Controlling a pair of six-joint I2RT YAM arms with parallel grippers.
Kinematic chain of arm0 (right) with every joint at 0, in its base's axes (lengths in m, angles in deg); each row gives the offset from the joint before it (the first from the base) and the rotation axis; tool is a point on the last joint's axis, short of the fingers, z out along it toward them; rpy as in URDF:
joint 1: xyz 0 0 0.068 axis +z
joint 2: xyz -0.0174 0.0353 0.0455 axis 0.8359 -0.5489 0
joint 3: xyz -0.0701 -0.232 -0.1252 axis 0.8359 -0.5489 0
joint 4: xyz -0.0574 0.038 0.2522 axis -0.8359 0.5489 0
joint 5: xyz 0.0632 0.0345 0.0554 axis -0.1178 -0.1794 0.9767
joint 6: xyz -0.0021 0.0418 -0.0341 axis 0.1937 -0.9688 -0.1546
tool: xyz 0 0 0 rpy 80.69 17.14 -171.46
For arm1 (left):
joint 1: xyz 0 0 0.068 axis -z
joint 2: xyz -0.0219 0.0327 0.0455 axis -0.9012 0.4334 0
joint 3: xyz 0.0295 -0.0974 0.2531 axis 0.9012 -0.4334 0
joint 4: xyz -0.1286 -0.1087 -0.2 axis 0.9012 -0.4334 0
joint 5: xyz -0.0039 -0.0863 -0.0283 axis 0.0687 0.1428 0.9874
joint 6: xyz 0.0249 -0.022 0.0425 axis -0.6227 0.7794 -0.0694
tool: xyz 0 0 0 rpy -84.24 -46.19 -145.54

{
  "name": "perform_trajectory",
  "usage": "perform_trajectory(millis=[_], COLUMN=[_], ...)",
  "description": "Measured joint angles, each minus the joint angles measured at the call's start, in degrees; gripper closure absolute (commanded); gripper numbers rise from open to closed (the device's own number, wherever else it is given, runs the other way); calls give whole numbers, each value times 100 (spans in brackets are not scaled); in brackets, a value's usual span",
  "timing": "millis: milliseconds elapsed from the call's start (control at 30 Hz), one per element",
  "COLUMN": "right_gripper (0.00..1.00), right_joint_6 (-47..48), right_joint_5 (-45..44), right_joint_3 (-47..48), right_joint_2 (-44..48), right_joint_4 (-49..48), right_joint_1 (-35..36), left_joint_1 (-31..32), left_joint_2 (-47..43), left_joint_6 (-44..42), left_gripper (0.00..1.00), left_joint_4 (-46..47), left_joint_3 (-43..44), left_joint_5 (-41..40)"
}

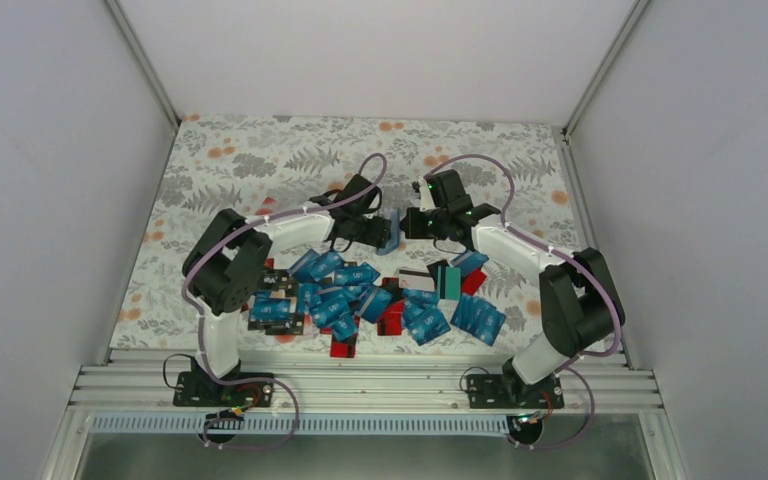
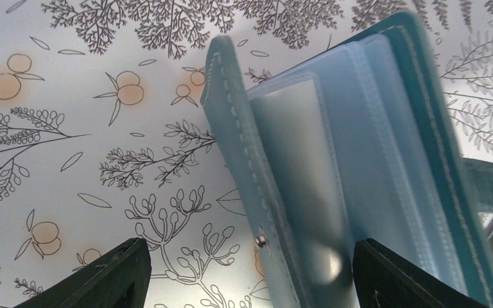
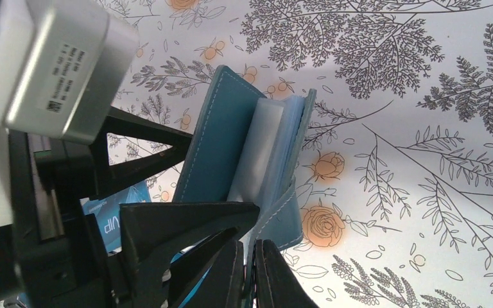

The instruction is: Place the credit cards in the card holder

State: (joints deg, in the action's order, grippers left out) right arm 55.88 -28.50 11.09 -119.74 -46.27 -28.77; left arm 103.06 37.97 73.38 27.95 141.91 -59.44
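The card holder, a teal-blue folding wallet, is held up off the table between the two arms, behind the pile of cards. It stands open, showing clear sleeves inside. My left gripper is open wide around it. The holder sits near the right finger and well apart from the left one. My right gripper is shut on the thin edge of the holder's flap. The credit cards lie scattered on the cloth in front of both grippers, mostly blue, some red, black and one teal.
A floral cloth covers the table. White walls close it in on the left, right and back. An aluminium rail carries both arm bases at the near edge. The left arm's fingers crowd the right wrist view.
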Motion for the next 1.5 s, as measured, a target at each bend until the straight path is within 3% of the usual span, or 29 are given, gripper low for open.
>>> perform_trajectory(millis=[500,767,1033,1267,1400,1500], right_gripper=[96,96,96,96,90,77], right_joint_6=[17,17,17,24,61,114], right_joint_5=[-221,-260,-313,-323,-284,-247], right_joint_3=[0,0,48,391,634,807], right_joint_2=[-11,-229,-761,-1287,-1353,-1340], right_joint_4=[122,105,7,-7,74,131], right_joint_1=[-85,-151,-267,-481,-538,-542], left_joint_1=[-87,-199,-234,-326,-358,-365], left_joint_2=[-168,-267,-267,-273,-293,-323], left_joint_6=[365,468,494,546,621,664], left_gripper=[27,28,44,66,70,71], left_joint_4=[-170,-166,11,184,236,256], left_joint_3=[-225,-391,-514,-656,-695,-695], left_joint_5=[-1012,-1167,-1150,-1128,-1051,-1012])
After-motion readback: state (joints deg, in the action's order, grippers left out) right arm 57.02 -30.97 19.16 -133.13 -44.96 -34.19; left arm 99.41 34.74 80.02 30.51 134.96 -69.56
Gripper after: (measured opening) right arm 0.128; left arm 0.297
